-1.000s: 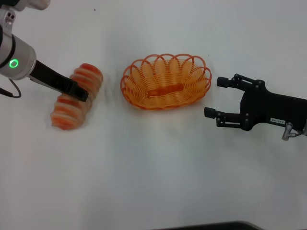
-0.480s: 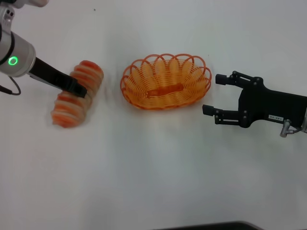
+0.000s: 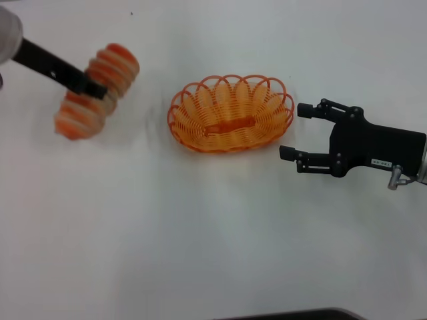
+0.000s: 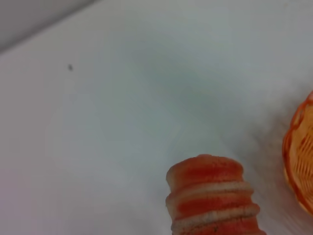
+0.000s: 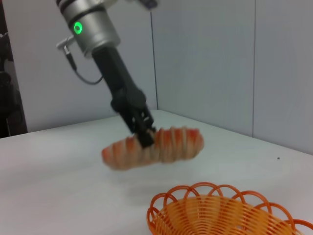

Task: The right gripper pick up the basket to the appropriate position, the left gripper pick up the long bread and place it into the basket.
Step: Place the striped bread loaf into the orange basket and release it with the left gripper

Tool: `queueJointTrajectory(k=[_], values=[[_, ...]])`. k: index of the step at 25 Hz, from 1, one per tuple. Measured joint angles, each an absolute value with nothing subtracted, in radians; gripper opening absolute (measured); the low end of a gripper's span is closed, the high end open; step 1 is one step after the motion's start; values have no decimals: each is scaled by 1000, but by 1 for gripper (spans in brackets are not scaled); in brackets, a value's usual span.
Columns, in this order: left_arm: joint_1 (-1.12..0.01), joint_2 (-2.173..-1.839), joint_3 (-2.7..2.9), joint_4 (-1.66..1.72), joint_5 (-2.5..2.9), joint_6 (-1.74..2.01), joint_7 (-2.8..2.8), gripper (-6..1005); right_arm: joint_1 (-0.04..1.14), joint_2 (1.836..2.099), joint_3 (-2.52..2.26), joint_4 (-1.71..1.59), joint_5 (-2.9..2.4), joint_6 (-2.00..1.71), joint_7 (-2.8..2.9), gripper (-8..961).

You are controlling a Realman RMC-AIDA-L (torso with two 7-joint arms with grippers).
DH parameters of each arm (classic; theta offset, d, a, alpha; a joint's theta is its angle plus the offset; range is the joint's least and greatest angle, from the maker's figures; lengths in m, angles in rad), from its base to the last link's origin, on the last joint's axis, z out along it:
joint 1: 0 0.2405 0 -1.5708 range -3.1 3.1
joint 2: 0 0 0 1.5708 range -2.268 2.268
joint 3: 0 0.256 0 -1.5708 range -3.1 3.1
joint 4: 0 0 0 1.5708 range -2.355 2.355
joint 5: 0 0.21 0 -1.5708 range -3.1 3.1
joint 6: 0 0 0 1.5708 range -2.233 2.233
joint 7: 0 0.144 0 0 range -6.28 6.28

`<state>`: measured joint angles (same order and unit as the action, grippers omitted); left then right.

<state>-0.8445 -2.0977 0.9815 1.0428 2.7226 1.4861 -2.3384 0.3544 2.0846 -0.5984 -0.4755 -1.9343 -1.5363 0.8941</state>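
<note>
The long bread (image 3: 95,90), ridged orange-red and cream, hangs clear of the table at the far left, gripped at its middle by my left gripper (image 3: 93,89). The right wrist view shows the long bread (image 5: 154,146) lifted above the surface with the left gripper (image 5: 144,132) shut on it. Its end also shows in the left wrist view (image 4: 210,196). The orange wire basket (image 3: 231,113) stands empty on the table at centre. My right gripper (image 3: 297,131) is open just right of the basket rim, touching nothing.
The table top (image 3: 200,227) is plain white. A dark edge (image 3: 287,315) runs along the near side. A grey wall (image 5: 205,58) stands behind the table in the right wrist view.
My left gripper has lifted the long bread off the table, up and away to the far left. The right gripper has crept slightly toward the basket.
</note>
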Motion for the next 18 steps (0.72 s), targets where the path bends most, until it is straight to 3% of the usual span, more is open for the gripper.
queueJointTrajectory(k=[7, 14, 18], values=[[-889, -2086, 947, 1091, 2549, 1545, -2057, 393, 358, 2085, -612, -476, -1934, -1537, 894, 916], [-931, -2165, 1081, 1077, 2462, 1556, -1887, 337, 363, 2086, -624, -477, -1934, -1537, 894, 916], [-927, -2169, 1251, 1046, 2434, 1486, -1892, 302, 368, 2086, -630, -477, -1934, -1537, 894, 916]])
